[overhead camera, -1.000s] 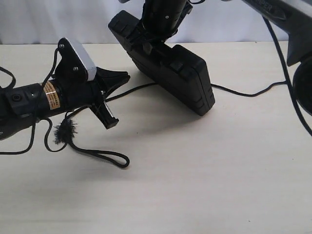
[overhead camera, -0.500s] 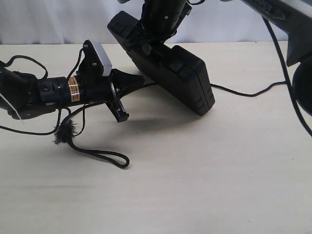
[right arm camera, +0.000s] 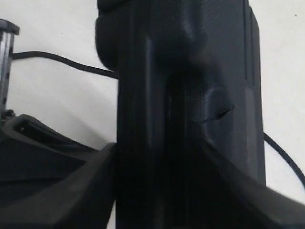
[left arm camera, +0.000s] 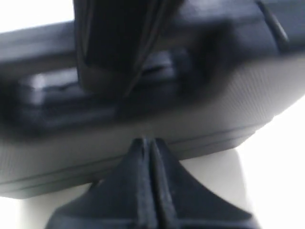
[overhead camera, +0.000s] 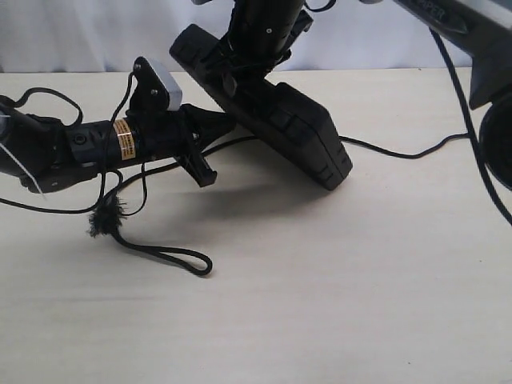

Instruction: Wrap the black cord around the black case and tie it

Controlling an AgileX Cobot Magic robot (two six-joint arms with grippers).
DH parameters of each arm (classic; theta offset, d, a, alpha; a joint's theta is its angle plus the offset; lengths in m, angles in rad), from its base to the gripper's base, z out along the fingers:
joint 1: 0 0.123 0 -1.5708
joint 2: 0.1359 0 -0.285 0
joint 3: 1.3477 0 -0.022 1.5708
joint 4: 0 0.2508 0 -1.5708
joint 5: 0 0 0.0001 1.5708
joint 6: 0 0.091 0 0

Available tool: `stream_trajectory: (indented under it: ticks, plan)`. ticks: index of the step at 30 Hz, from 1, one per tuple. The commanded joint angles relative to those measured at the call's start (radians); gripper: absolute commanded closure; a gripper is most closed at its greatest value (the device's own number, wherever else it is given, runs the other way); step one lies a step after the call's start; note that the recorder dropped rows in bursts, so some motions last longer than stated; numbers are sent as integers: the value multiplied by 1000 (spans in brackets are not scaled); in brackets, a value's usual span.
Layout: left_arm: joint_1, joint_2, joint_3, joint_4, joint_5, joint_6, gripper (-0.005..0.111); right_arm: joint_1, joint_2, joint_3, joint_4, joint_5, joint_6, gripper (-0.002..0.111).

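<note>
Right claw [overhead camera: 252,70]: reaching down from above and opening around the flat, rectangular, matte black case [overhead camera: 296,128] of moulded plastic near its raised end. In the right wrist view its fingers [right arm camera: 71,191] are standing on either side of the case, with the case in the space between them.

Black case: tilting steeply. One end is hanging in the air under the right claw, and the opposite lower corner appears to be resting on the pale wooden table [overhead camera: 360,304].

Left claw [overhead camera: 226,124]: lying almost level and pointing at the case's underside, its tip just beside it. In the left wrist view the fingers [left arm camera: 167,191] are pressing together with no gap showing. Cannot tell whether anything is caught between them.

Long, thin black cord [overhead camera: 400,152]: lying on the table, coming in from the right and passing beneath the tilted case. It is reaching the left claw's tip, then dropping under the left arm. Its frayed fuzzy knot [overhead camera: 106,218] and small loop [overhead camera: 192,262] are lying flat on the table in front of that arm, well apart from the case.
</note>
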State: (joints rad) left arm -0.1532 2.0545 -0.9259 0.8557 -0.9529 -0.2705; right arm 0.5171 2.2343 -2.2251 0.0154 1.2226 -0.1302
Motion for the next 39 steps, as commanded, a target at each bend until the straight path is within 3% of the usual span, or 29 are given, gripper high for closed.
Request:
stream_trajectory:
  ticks: [1,13,24,32,39]
  plan:
    - [-4,0,-7,-16,1,-27,107,-3,-27,6,3,-2,-2,50]
    - [-4,0,-7,-16,1,-45,107,-3,-213,71,-15,-2,-38,48]
    - [-4,0,-7,-14,-1,-83,107,-3,-455,528,-327,-2,-100,48]
    - [-4,0,-7,-30,1,-168,107,-3,-709,962,-347,-363,-146,48]
    - [-4,0,-80,59,93,-329,107,-3,-850,1332,-352,-913,-132,48]
